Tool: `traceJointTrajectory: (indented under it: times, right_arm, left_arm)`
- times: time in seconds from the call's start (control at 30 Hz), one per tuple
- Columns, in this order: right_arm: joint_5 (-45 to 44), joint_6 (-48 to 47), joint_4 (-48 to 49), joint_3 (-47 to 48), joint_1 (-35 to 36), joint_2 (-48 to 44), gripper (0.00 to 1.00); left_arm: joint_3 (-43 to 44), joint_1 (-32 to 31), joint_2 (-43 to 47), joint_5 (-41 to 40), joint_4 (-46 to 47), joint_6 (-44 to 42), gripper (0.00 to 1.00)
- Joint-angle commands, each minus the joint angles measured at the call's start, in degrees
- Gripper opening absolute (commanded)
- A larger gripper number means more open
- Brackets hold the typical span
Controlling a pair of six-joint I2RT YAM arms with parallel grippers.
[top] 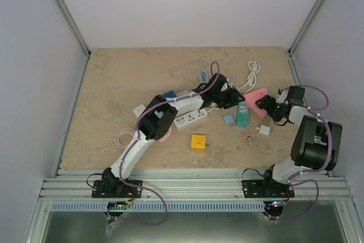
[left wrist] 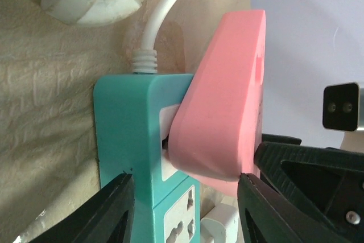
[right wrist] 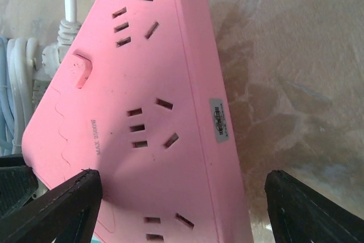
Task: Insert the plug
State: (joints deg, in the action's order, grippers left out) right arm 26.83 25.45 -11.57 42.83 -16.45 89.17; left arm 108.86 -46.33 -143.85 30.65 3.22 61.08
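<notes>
Left gripper [left wrist: 185,185] and right gripper [right wrist: 182,177] face each other, the left half open, the right spread wide.

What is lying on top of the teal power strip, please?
The pink power strip leans across the upper end of the teal power strip. One socket shows below it; the face beneath the pink body is mostly covered.

Triangular strip [top: 257,98] right of, against small strip [top: 243,115]; cube adapter [top: 198,141] nearer, left.

I am logging on the beige table [top: 114,95]: yellow adapter cube [top: 198,141], white power strip [top: 190,118] just behind it, small blue adapter [top: 228,119], white charger [top: 265,130], coiled white cable [top: 253,72] at the back.
</notes>
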Motion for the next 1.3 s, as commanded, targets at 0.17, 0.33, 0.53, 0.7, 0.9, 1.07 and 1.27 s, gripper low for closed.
traceJointTrajectory:
  times: [0.17, 0.33, 0.53, 0.7, 0.9, 1.07, 1.27]
  right_arm:
    - [-6.8, -2.6, -5.1, 4.3, 4.2, 5.7, 0.73]
    - [-9.8, -2.7, -6.8, 5.4, 6.2, 6.4, 0.73]
    - [-11.3, -2.3, -6.8, 5.5, 6.6, 5.9, 0.74]
    - [-14.2, -1.9, -5.2, 4.5, 6.6, 1.3, 0.84]
    - [-14.6, -1.8, -6.3, 7.4, 6.6, -3.2, 0.97]
    - [-16.5, -1.9, -8.3, 9.1, 6.5, -6.0, 0.98]
    - [-18.7, -1.8, -11.3, 9.2, 6.7, -13.7, 0.98]
  left_arm:
    - [0.9, 0.4, -4.0, -0.8, -5.4, 1.4, 0.40]
    - [1.1, 0.7, -4.4, -0.7, -5.7, 2.1, 0.39]
    - [3.2, 1.4, -3.7, -0.6, -7.5, -0.4, 0.50]
    - [3.5, 2.3, 0.8, -1.8, -10.9, -6.2, 0.68]
    - [0.5, 3.8, 8.3, -4.5, -14.6, -11.5, 0.84]
    - [-6.2, 4.6, 17.2, -10.4, -16.6, -16.1, 0.99]
    - [-14.5, 5.3, 28.1, -21.5, -20.5, -22.0, 0.99]
